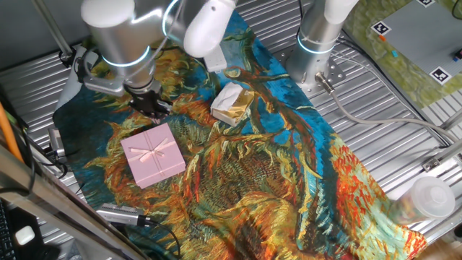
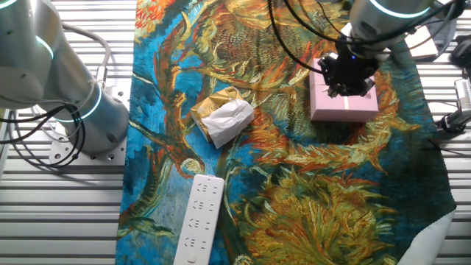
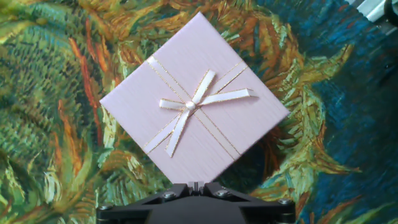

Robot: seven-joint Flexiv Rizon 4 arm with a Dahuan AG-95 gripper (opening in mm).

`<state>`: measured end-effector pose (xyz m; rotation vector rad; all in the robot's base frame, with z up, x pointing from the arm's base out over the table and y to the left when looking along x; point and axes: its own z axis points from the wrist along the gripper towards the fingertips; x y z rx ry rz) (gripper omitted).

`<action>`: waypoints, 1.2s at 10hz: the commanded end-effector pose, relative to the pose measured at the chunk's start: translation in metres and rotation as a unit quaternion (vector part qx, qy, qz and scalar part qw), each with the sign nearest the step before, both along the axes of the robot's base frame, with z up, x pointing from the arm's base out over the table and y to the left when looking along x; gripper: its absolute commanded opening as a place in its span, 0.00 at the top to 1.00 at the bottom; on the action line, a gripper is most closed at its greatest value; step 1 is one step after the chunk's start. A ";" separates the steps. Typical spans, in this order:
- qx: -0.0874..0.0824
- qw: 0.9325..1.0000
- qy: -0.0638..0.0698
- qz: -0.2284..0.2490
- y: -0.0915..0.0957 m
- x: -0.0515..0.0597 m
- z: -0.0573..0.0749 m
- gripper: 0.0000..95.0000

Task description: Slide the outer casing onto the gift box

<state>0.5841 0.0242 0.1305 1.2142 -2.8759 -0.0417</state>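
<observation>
In one fixed view the outer casing lies flat on the worktop's painted cloth, the gripper just beside its far edge — free of it. The other fixed view hides part of the casing. The hand view shows the fingertips — gripper shut, empty; no gift box visible, perhaps already sleeved.

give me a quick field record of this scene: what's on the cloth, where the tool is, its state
surface: painted cloth over a ribbed metal table
outer casing: pink, bow face up, flat on the cloth
gift box: no separate tray visible
tool: at the casing's edge, not holding it; shut
other items: cream-and-gold packet, white bar
</observation>
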 end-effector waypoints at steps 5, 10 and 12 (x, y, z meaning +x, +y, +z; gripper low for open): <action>0.007 0.996 0.009 -0.090 0.001 0.001 0.000 1.00; 0.004 0.991 0.009 -0.130 0.001 0.001 0.000 1.00; 0.005 0.991 0.009 -0.130 0.001 0.001 -0.001 1.00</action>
